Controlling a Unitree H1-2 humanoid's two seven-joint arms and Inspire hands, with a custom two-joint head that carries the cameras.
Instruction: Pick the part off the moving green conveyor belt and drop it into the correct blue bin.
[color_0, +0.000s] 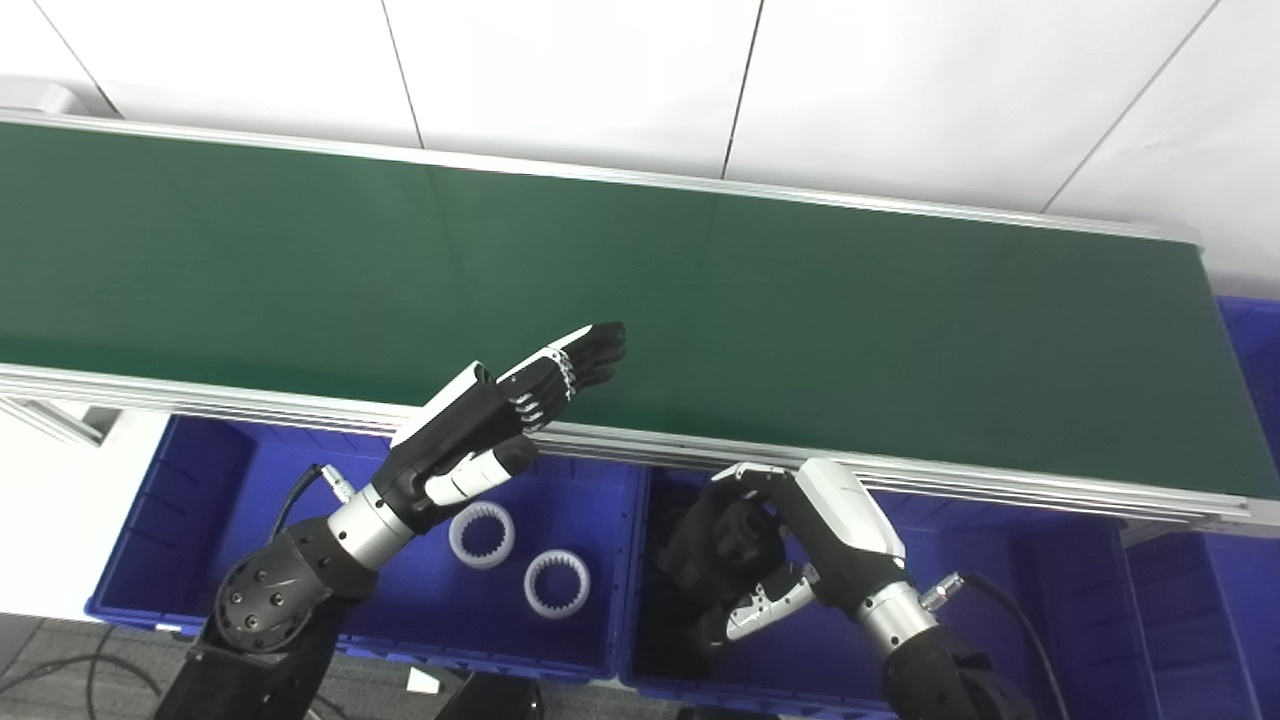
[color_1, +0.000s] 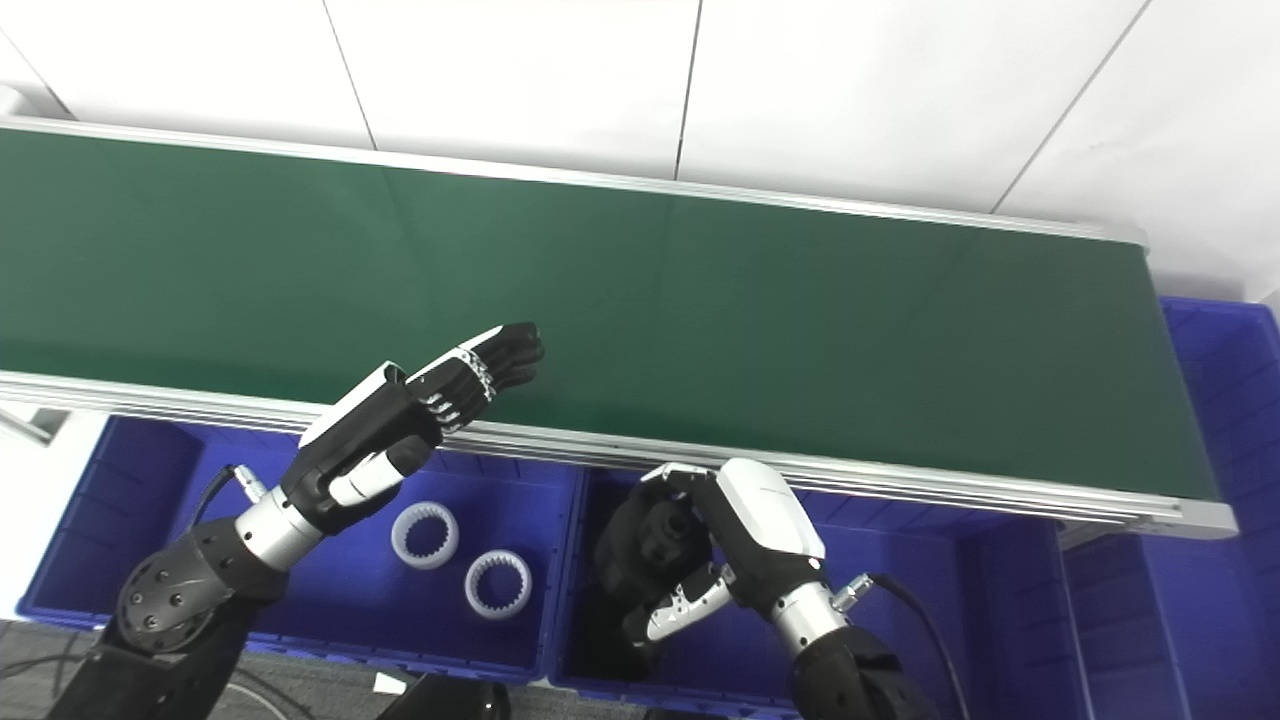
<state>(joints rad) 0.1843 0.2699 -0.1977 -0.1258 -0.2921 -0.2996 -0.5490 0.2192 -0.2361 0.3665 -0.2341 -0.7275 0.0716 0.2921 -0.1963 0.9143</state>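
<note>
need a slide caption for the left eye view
Left hand open over the bare green belt; right hand curled over a blue bin; two white rings in the neighbouring bin.

Left arm: enters bottom left, forearm raised diagonally up and right. Left hand (color_0: 500, 415): fingers (color_0: 590, 350) extended straight and together, thumb tucked below, holding nothing. Right arm: enters bottom right. Right hand (color_0: 770, 545): lower, fingers curled inward toward the palm; contents indiscernible.
</note>
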